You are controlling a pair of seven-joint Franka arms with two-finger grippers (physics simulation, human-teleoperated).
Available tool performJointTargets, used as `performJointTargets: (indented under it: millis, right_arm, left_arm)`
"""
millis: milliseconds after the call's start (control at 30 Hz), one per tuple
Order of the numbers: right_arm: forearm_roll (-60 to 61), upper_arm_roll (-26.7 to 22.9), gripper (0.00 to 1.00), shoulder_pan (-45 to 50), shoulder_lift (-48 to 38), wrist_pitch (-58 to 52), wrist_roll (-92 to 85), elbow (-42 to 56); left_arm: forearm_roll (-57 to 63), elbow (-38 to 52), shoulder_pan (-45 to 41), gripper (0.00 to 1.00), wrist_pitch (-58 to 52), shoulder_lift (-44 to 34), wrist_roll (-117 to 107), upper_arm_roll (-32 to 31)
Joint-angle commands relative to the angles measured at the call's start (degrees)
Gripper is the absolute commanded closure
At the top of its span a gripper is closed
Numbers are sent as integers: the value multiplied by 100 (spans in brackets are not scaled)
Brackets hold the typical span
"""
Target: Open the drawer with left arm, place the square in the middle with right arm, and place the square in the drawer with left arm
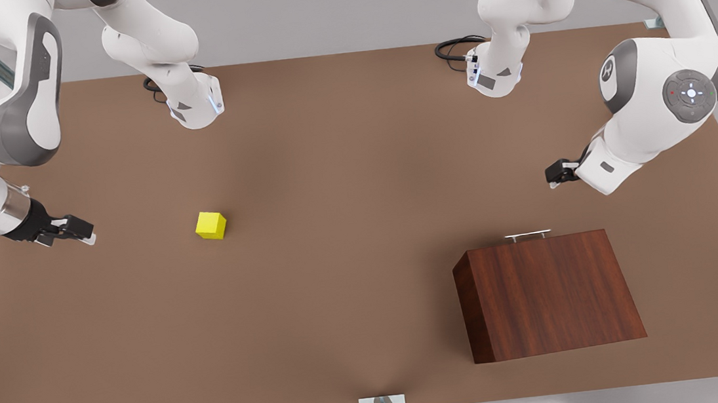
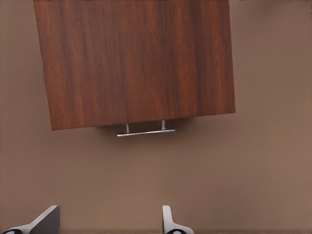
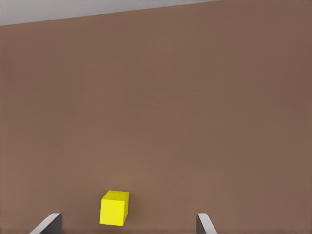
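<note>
The left claw (image 1: 554, 176) hung spread facing the handle (image 1: 527, 235); the right claw (image 1: 82, 231), also spread, faced the square (image 1: 210, 225).

Yellow square (image 1: 210, 225) resting on tabletop, drawer (image 1: 528, 236) shut in cabinet

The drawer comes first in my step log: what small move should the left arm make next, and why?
Probably ease the left gripper toward the drawer's handle. The drawer looks shut, flush in the cabinet, and the open fingers hang short of the bar with bare table between. The right gripper waits open beside the yellow square.
</note>
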Motion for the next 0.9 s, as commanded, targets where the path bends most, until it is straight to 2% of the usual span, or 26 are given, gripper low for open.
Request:
performJointTargets:
  millis: [0,100,167,233,333,567,633,867]
  right_arm:
    - [0,0,0,-11,0,0,0,-5]
    - [0,0,0,-11,0,0,0,-5]
    - [0,0,0,-11,0,0,0,4]
    - [0,0,0,-11,0,0,-9,4]
    - [0,0,0,-11,0,0,-9,4]
    - [9,0,0,-20,0,0,-17,4]
    - [0,0,0,-20,-9,-35,-26,-14]
    - [-185,-9,0,32,360,351,26,-541]
  left_arm:
    - [94,-19,1,0,-4,5,3,-9]
    - [60,-810,1,0,145,-197,-645,-18]
    - [-283,-1802,-17,0,1410,-285,-3695,-26]
    - [-292,-2954,-34,0,3106,-540,-5436,-18]
    - [-292,-4343,-43,0,4908,-927,-5806,-9]
    - [-292,-4695,-26,0,5638,-830,-6290,70]
    - [-292,-4923,-8,0,6174,-795,-6387,70]
    - [-283,-4932,-8,0,6219,-672,-7046,70]
